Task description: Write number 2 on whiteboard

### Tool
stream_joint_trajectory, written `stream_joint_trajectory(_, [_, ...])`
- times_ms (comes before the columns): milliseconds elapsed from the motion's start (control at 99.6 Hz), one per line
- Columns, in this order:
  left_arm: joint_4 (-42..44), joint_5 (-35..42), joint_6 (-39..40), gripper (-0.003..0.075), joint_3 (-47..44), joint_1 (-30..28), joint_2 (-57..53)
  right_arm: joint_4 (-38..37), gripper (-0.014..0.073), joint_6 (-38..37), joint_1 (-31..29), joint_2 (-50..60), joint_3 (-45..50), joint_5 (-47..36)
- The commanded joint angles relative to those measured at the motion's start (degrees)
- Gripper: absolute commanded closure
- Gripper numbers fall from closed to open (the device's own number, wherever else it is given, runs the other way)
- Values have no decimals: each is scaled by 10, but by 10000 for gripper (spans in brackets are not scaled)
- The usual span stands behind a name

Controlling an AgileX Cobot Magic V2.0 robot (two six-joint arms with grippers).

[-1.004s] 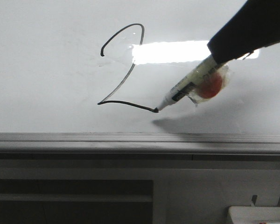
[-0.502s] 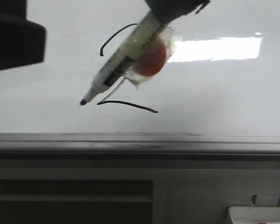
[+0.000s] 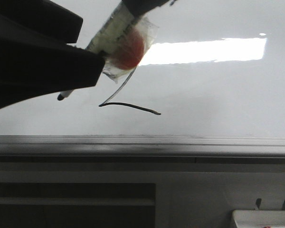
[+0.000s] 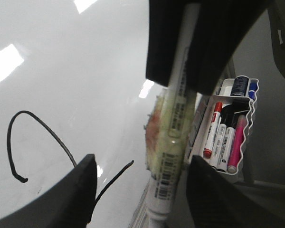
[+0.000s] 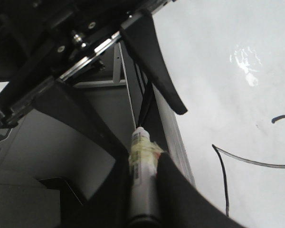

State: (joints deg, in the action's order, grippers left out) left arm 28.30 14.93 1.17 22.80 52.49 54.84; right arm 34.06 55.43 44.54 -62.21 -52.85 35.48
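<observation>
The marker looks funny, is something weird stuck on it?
Yes. The marker has a crinkly clear plastic wrap with an orange-red lump taped to its side, just below the right gripper holding it. Otherwise nothing looks spilled or broken.

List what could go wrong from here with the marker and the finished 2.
1. The marker has a bare tip hanging near the number 2. Any drift toward the whiteboard could leave a stray line or smear the ink.
2. The left gripper has its jaws open around the marker, which the right gripper grips. If the right releases before the left closes, the marker may fall.
</observation>
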Motion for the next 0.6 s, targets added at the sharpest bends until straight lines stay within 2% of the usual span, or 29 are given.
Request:
stream_joint_trajectory(0, [10,17,3,332,22,4,-6,8,643,-2,3,7,-18,-30])
stream_joint_trajectory(291, [17,5,3,348,22,4,-4,17,643,-2,33,7,-18,-46])
stream_joint_trajectory(391, [17,5,3,454,22,4,-4,22,643,-2,34,7,-18,-49])
stream_joint_trajectory(522, [17,5,3,734,22,4,-4,30,643,-2,34,7,-18,-49])
stream_joint_trajectory(592, [17,5,3,741,22,4,-4,30,643,-2,34,7,-18,-51])
